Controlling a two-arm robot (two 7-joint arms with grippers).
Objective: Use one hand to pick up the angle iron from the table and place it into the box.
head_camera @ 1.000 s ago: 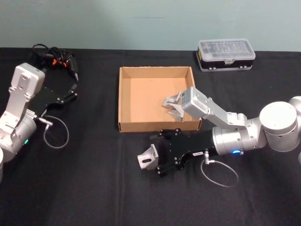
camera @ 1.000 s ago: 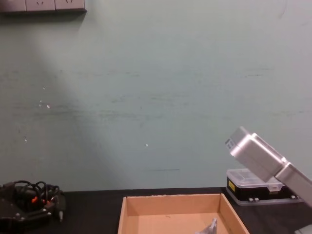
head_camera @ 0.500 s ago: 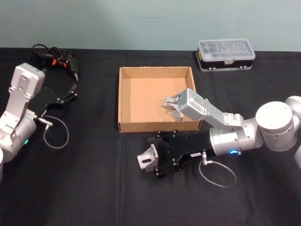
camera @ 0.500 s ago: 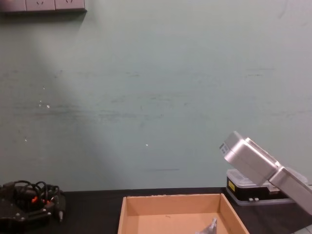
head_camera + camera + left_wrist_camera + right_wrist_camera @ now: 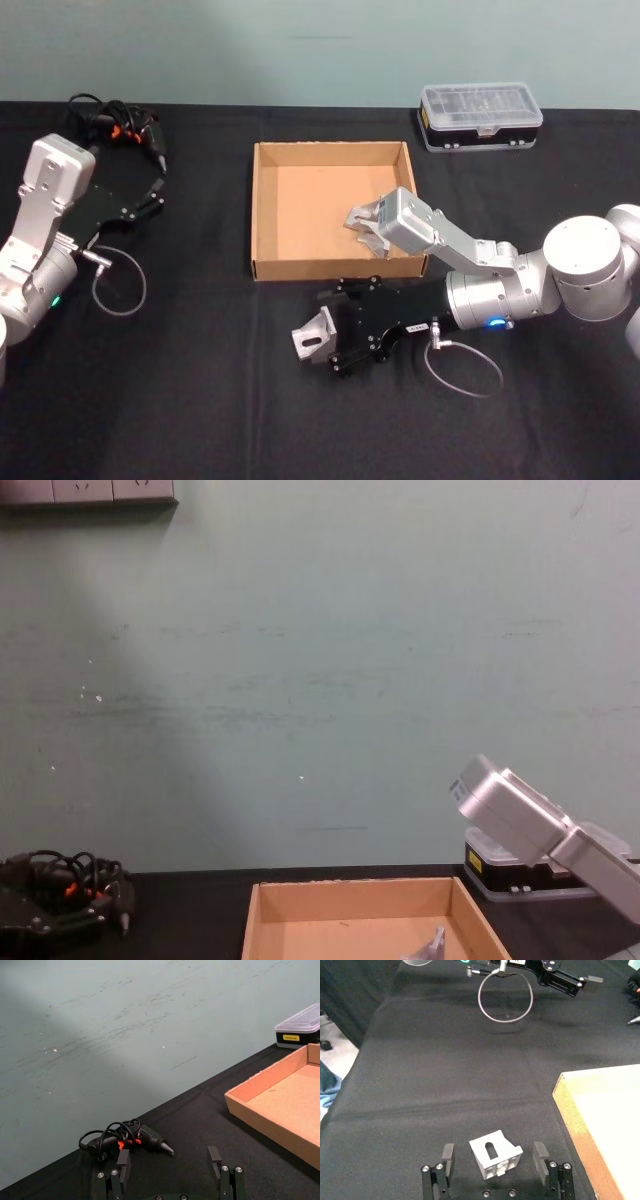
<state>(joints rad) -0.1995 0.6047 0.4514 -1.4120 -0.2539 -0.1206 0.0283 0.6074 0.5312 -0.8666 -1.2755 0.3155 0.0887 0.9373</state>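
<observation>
Angle iron flat on black table, just outside box's near wall, at approx 6 o'clock from box. Slotted hole faces up in right wrist view. Sits between the two fingers of right gripper, gap showing on each side, fingers spread and not yet touching the metal; right wrist view confirms jaws wide apart w/ bracket centred. Right arm stretches in from 3 o'clock, low over table, its silver elbow link overlapping box's near-right corner.

Second angle iron lies inside box at its right side, partly hidden by arm; tip visible in chest view.

Tan cardboard box mid-table, low walls. Clear-lidded organiser case at approx 1 o'clock from box, well apart.

Left gripper parked at 9 o'clock side of table, fingers apart, holding nothing. Electric screwdriver w/ tangled cable just beyond it, near 10 o'clock. Grey cable loop near left arm.
</observation>
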